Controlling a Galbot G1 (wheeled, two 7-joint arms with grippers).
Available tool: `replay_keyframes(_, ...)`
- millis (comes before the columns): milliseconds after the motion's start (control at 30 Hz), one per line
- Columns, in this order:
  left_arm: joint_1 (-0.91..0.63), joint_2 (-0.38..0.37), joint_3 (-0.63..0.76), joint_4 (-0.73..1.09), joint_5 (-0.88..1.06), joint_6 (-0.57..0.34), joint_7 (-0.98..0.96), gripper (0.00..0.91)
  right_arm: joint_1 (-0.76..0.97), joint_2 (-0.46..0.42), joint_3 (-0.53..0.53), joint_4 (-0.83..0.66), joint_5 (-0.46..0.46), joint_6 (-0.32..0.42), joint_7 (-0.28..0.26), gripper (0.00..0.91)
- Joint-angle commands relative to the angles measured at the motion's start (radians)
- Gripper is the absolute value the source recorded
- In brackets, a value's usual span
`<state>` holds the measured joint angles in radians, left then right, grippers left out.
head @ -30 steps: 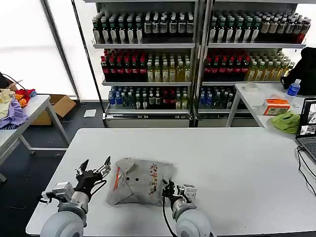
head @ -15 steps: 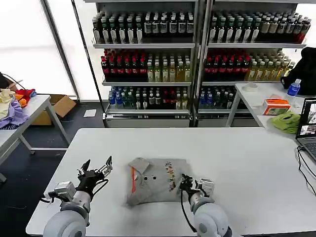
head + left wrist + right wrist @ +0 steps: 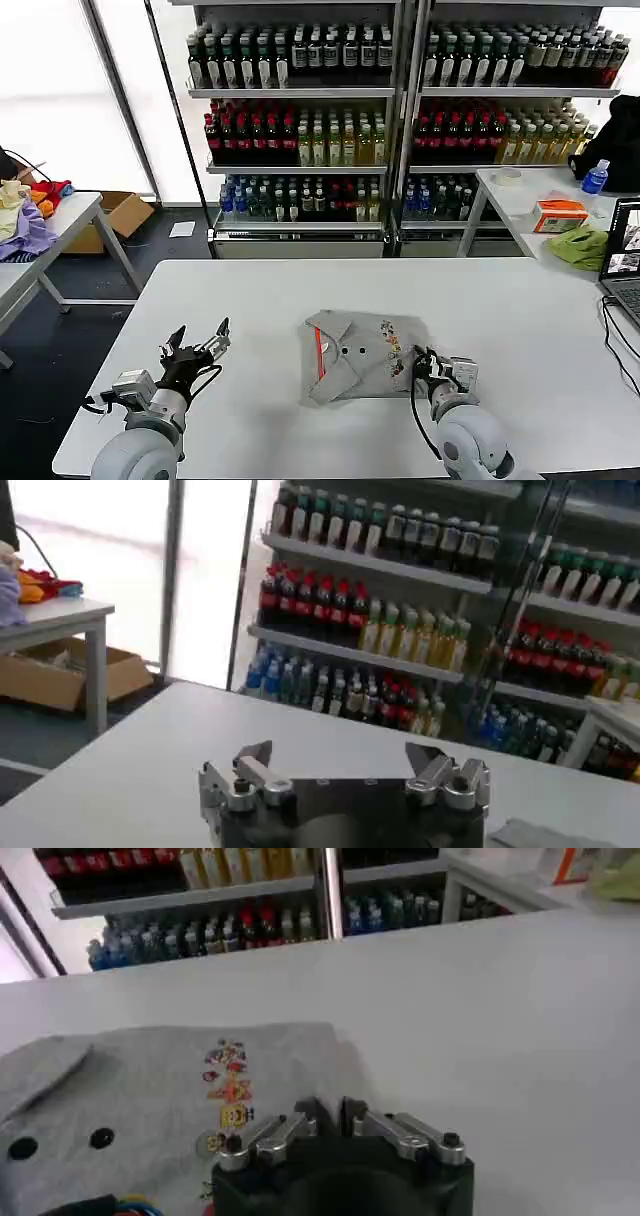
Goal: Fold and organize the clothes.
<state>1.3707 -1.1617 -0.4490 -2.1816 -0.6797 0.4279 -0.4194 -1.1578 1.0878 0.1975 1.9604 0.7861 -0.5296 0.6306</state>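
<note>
At the table's 5 o'clock edge, the right gripper (image 3: 424, 362) releases the folded grey shirt (image 3: 362, 355) at its hem, fingers wide apart. Drag low and level, lest the fold open. At 8 o'clock the left gripper (image 3: 198, 343) hovers splayed wide.

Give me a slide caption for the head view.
Right gripper releases folded grey shirt on white table; left gripper open.

arms: grey rounded shells | cables: black | fingers (image 3: 250, 770): silver, screwed
</note>
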Motion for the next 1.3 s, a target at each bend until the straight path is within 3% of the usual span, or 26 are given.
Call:
replay_keyframes(33, 0.010, -0.007, 0.003, -0.002, 0.001, 0.000, 0.001, 0.907, -0.119, -0.014, 0.041, 0.235, -0.142, 0.015, -0.059, 0.907)
replay_keyframes(133, 0.014, -0.011, 0.010, -0.005, 0.005, -0.002, 0.002, 0.907, -0.204, -0.009, -0.010, 0.287, -0.171, -0.010, -0.102, 0.907)
replay_keyframes(200, 0.016, -0.011, 0.013, -0.010, 0.006, -0.002, 0.003, 0.907, -0.222, 0.001, -0.030, 0.286, -0.180, -0.014, -0.094, 0.907)
replay_keyframes(567, 0.038, -0.008, 0.004, -0.026, 0.004, -0.003, 0.007, 0.907, -0.242, 0.026, 0.001, 0.233, 0.041, -0.023, 0.010, 0.907)
replay_keyframes(1133, 0.055, -0.011, -0.006, -0.050, 0.010, 0.001, 0.010, 0.907, -0.188, 0.018, 0.056, 0.182, 0.238, -0.031, 0.048, 0.907)
replay_keyframes(1300, 0.067, -0.015, -0.017, -0.066, 0.047, -0.005, 0.020, 0.907, -0.196, 0.003, 0.138, 0.285, 0.255, -0.048, 0.045, 0.907)
